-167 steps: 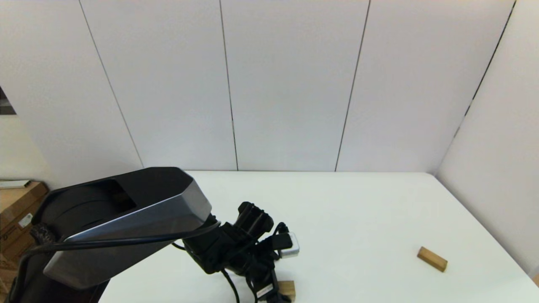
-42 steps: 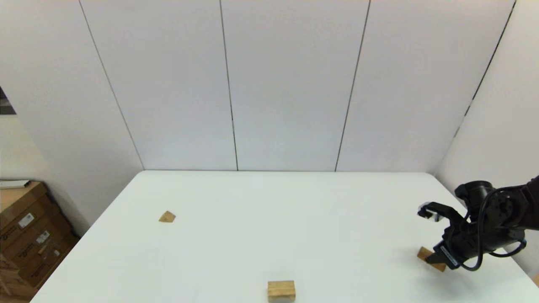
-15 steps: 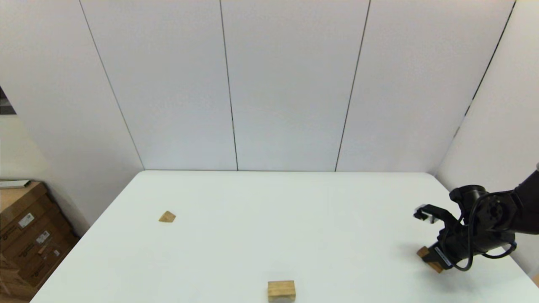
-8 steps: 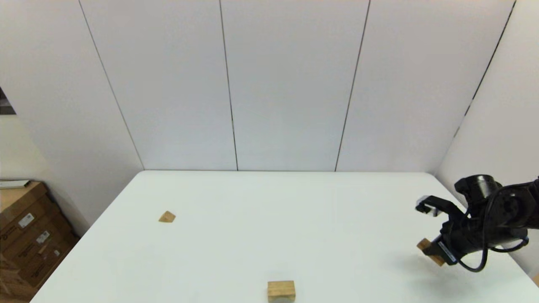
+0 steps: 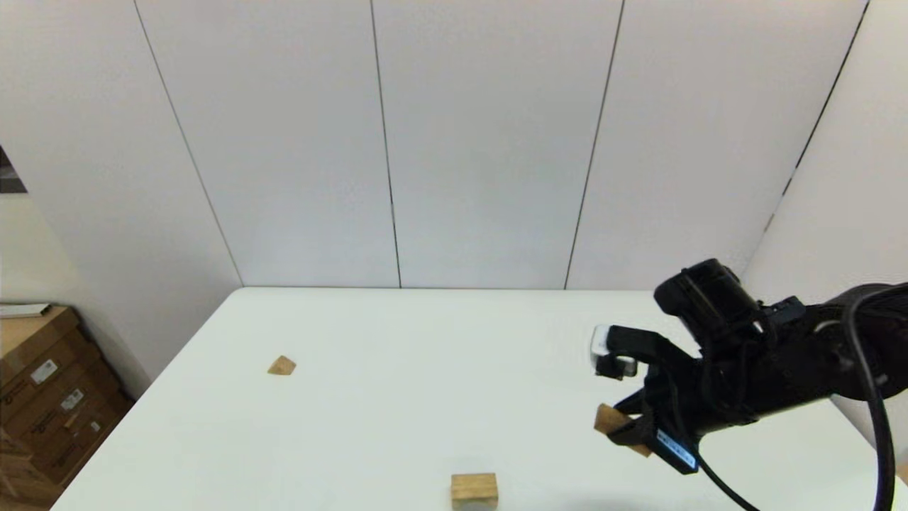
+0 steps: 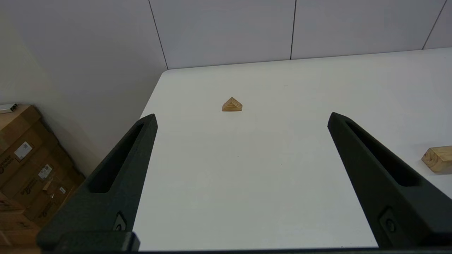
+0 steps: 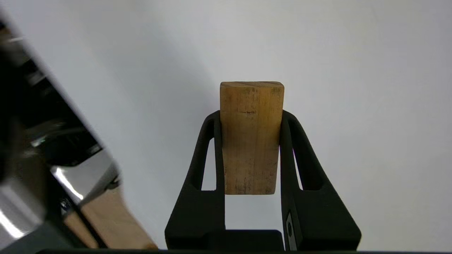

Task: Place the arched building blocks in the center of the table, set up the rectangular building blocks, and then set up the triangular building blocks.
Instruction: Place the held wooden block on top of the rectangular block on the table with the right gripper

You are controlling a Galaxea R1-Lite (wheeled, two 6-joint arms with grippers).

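Right gripper (image 5: 631, 426) is out over the right half of the worktop (image 5: 454, 355), clamped on the rectangular block (image 5: 608, 419). In the head view both ends of the block stick out past the black fingers, and the block hangs clear of the surface. The right wrist view shows it better: the rectangular block (image 7: 251, 137) sits lengthwise between the two fingers (image 7: 204, 155), both pressed flat against its long sides, with its far end reaching beyond the fingertips. White worktop lies behind it, no contact seen.

Arched block (image 5: 474, 491) rests on the worktop at the near edge, roughly centred left to right, well apart from the right gripper. Head view shows part of the cut-out at its lower edge. The left wrist view catches one end of the arched block (image 6: 438, 159) at the edge of the picture, lying on the surface.

Triangular block (image 5: 281, 365) lies on the left part of the worktop, well apart from both other blocks. In the left wrist view the triangular block (image 6: 232, 104) sits flat with its point up, near the far left corner region.

Left gripper (image 6: 241, 118) is spread wide with nothing between its fingers, hanging above the near left side of the worktop; the arm itself is outside the head view.

Brown cardboard boxes (image 5: 42, 387) stand on the floor off the worktop's left side.
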